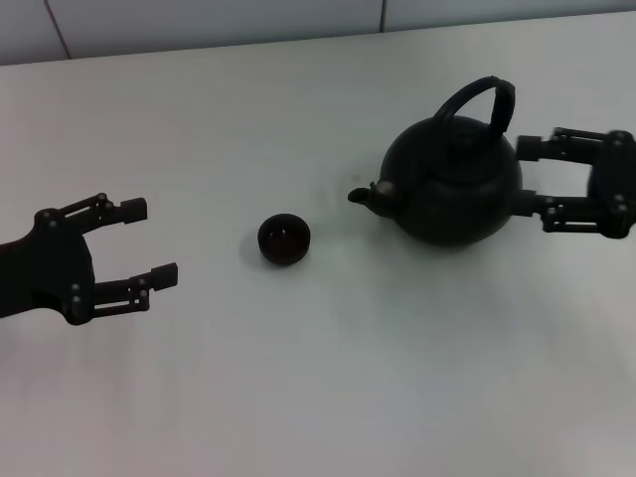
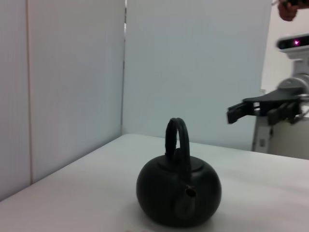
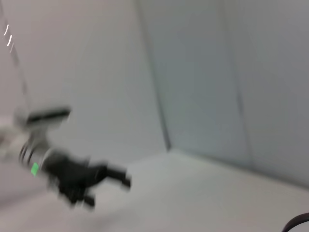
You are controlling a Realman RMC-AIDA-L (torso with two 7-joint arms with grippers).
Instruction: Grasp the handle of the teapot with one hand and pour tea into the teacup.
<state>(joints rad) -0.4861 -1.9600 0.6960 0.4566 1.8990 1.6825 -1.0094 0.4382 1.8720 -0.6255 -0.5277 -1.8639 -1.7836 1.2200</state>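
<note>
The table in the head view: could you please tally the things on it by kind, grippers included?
Teapot: 1
Teacup: 1
Grippers: 2, the left gripper and the right gripper, both open
Total: 4

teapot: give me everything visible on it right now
The teapot is a round matte-black pot, metal or ceramic by its look, standing upright on the white table. Its short spout points toward the teacup, which stands apart. A lid sits on top under the arched handle. The right tool is open beside it; contact is unclear.
</note>
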